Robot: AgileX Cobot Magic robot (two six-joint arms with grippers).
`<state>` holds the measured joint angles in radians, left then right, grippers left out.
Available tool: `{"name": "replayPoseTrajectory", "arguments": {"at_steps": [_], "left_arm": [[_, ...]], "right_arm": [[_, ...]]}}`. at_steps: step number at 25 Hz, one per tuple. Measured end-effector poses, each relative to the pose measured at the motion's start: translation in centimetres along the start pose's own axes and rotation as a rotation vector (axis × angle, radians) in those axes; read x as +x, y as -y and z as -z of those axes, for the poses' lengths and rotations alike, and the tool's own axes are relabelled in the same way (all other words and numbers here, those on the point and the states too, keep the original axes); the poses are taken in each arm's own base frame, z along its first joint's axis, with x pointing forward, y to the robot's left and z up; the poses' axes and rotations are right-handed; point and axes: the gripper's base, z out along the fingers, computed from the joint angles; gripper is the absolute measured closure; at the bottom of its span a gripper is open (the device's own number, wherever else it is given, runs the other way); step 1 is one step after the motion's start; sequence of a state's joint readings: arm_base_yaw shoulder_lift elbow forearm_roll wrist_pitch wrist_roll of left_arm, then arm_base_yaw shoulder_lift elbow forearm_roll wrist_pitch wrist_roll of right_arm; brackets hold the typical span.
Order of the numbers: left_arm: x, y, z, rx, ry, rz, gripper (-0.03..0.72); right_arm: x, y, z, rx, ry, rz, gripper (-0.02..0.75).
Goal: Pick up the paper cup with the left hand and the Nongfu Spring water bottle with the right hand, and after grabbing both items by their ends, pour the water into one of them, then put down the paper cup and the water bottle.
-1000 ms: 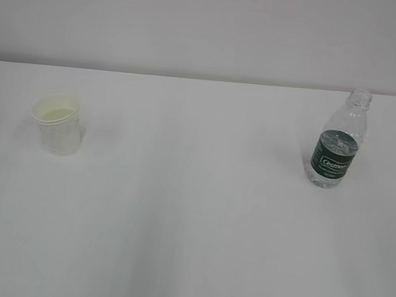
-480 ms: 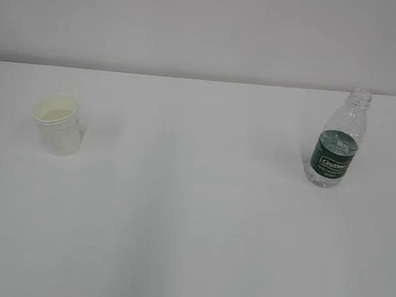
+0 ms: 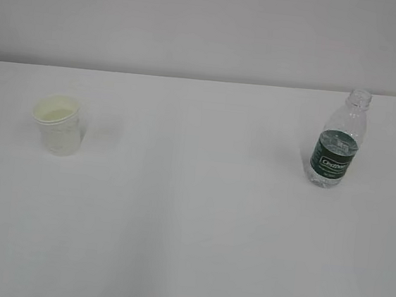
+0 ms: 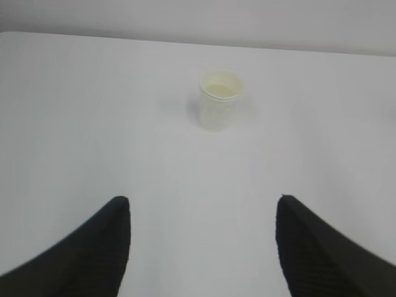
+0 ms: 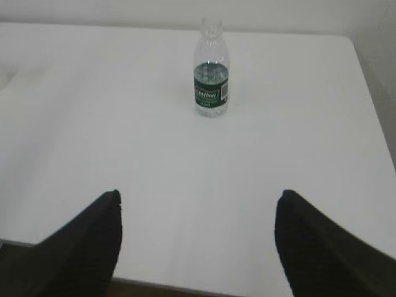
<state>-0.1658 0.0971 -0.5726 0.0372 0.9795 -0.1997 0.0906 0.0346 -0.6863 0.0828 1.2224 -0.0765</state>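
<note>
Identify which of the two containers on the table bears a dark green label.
The Nongfu Spring water bottle, standing upright on the right of the table. The paper cup on the left is plain white, shorter, and has no label.

Ahead of the left hand [image 4: 201, 207], bare white table [image 4: 93, 124] runs straight to the paper cup [image 4: 219, 102], which stands alone with open room on both its sides. Ahead of the right hand [image 5: 198, 204], the surface is equally open up to the upright Nongfu Spring water bottle [image 5: 211, 71], with free space all round it. The two stand well apart, with only tabletop between them.
</note>
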Motion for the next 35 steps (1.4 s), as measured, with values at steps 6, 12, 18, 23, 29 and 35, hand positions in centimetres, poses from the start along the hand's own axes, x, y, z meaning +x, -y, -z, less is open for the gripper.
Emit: {"name": "replayPoseTrajectory", "arguments": {"at_steps": [6,12,18,23,29,35], "left_arm": [[0.7,-0.1,0.1,-0.011,-0.059,-0.007,0.165],[1.1,-0.2,0.9,-0.005,-0.022,-0.023,0.182],[1.6,-0.4,1.3,-0.009,-0.032,-0.023,0.184],[2.1,-0.4,0.8,-0.014,-0.057,-0.026,0.193],[2.4,-0.6,0.5,-0.024,-0.07,-0.033,0.205],[2.4,-0.6,0.4,-0.029,-0.074,-0.035,0.213]], "right_arm": [[0.9,0.0,0.6,0.008,-0.009,0.005,0.152],[1.6,0.2,0.0,0.025,-0.032,0.008,0.152],[2.1,0.5,-0.8,0.05,-0.069,0.015,0.152],[3.0,0.6,-1.9,0.055,-0.118,0.015,0.152],[3.3,0.8,-2.7,0.07,-0.126,0.019,0.152],[3.2,1.0,-3.0,0.099,-0.098,0.032,0.152]]}}
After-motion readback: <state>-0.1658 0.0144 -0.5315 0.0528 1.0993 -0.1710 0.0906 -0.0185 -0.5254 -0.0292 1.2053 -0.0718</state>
